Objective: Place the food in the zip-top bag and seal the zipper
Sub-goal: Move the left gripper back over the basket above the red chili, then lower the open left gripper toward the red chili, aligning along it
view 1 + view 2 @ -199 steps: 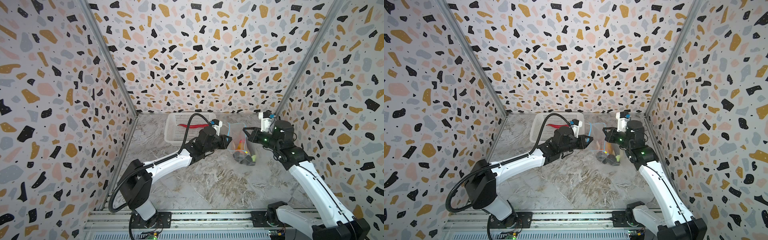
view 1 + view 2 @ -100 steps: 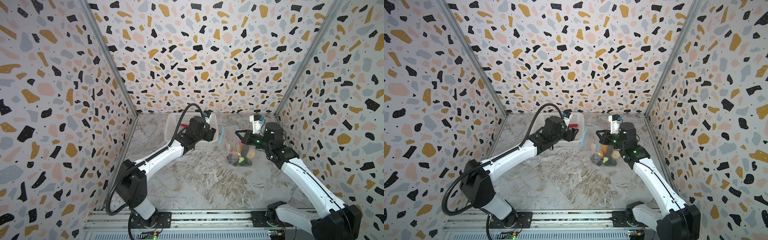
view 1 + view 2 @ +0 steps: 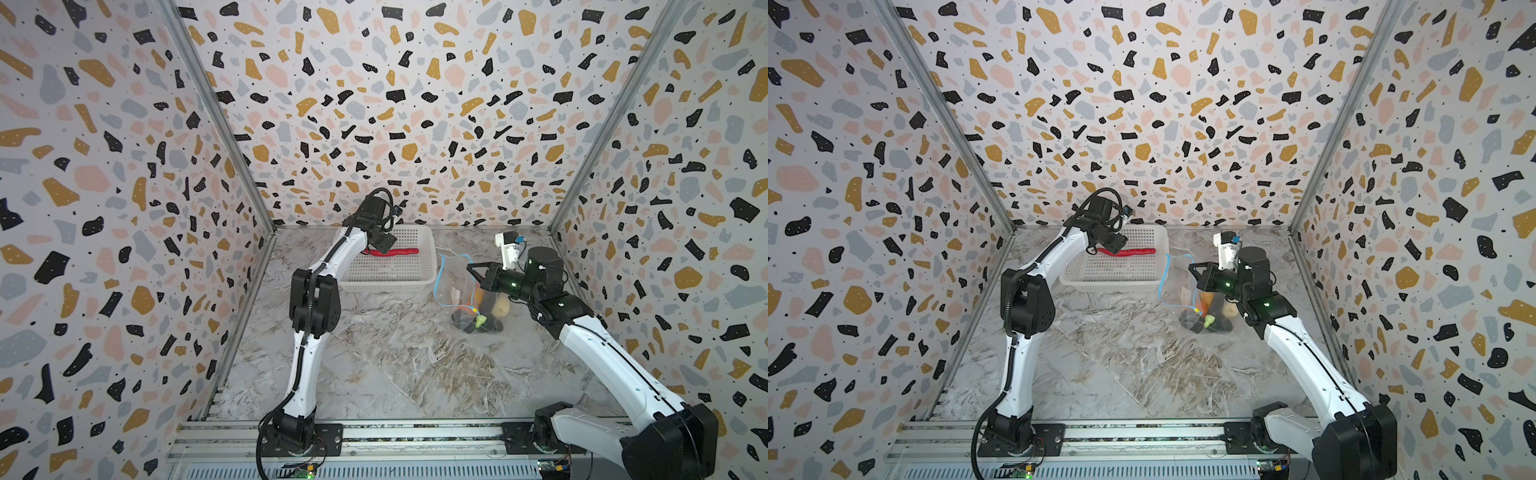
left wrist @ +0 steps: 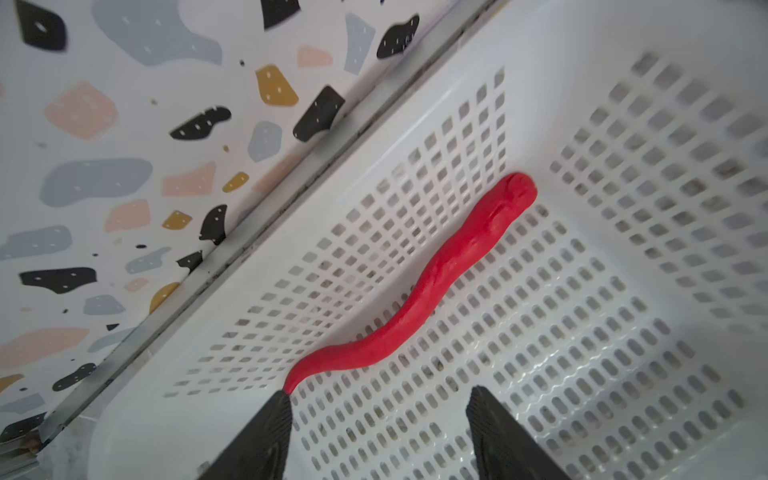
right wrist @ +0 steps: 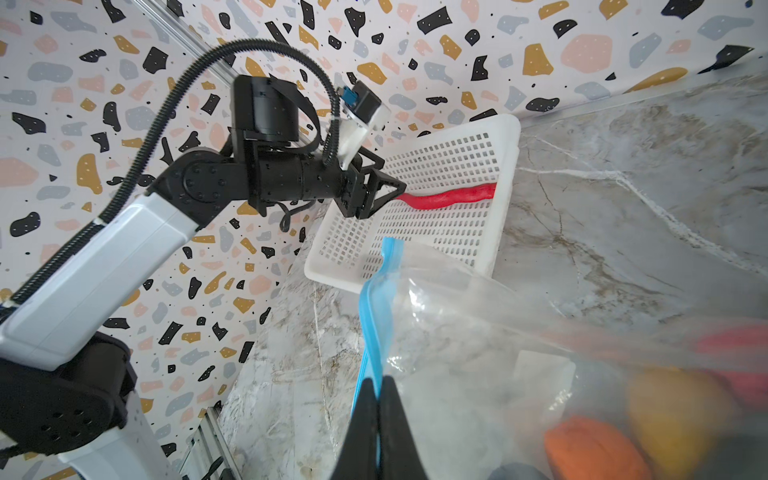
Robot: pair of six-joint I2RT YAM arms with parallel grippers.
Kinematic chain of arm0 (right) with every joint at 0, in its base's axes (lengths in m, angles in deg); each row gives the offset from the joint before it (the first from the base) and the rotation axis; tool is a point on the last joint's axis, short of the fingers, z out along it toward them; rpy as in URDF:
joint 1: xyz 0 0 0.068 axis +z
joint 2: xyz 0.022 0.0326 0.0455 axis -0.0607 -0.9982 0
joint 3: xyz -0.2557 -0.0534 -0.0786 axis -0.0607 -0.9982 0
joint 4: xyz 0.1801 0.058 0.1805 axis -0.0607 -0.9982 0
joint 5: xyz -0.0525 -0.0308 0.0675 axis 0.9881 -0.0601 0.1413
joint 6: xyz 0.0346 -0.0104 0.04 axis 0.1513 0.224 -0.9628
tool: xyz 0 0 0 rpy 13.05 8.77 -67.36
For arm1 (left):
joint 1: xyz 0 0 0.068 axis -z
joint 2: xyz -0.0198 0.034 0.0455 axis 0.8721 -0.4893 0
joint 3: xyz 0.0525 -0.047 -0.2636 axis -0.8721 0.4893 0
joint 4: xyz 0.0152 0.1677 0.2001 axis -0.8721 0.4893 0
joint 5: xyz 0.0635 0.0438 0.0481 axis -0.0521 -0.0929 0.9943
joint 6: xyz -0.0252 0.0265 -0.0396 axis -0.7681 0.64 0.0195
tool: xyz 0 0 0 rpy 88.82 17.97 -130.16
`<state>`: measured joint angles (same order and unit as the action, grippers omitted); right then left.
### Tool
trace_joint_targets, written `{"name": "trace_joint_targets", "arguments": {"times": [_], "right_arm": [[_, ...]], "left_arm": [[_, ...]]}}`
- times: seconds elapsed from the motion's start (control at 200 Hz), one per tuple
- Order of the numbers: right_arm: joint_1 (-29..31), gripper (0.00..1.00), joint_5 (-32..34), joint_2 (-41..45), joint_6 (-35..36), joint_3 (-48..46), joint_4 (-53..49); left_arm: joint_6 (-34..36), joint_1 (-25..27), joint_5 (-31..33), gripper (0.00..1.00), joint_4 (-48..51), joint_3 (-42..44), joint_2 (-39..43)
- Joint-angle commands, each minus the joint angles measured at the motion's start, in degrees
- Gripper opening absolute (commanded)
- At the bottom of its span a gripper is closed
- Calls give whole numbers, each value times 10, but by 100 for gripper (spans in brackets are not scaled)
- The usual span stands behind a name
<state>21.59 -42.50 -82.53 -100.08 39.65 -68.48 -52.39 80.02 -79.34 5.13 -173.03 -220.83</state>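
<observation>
One red chili (image 4: 432, 274) lies in the white basket (image 4: 623, 166) before the wide-apart left fingers (image 4: 262, 440), while the right fingers (image 5: 363, 428) pinch the bag (image 5: 478, 332) by its blue zipper (image 5: 376, 303).

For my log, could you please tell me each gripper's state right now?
Left gripper: open, empty, by the red chili.
Right gripper: shut on the zipper of the zip-top bag.

Your bag (image 5: 478, 332) is clear, crinkly, glossy plastic with a smooth light blue zipper strip (image 5: 375, 307). At its ten o'clock, the basket (image 4: 540, 62) is white perforated matt plastic, and the red chili (image 4: 436, 274) in it looks smooth and rubbery. The tabletop (image 3: 395, 365) has a marble-patterned finish.
</observation>
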Motion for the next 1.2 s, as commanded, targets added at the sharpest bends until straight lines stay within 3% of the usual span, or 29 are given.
{"name": "trace_joint_targets", "arguments": {"times": [0.0,0.671,0.941,1.196], "right_arm": [[-2,0,-15,-6,0,10,24],[19,0,-24,-72,-8,13,55],[21,0,-27,-76,-11,2,67],[21,0,-35,-79,-12,-7,84]], "left_arm": [[46,5,-6,72,13,4,-12],[45,-23,-96,71,60,-83,-136],[37,-23,-133,55,107,-91,-148],[27,-23,-165,39,158,-72,-95]]}}
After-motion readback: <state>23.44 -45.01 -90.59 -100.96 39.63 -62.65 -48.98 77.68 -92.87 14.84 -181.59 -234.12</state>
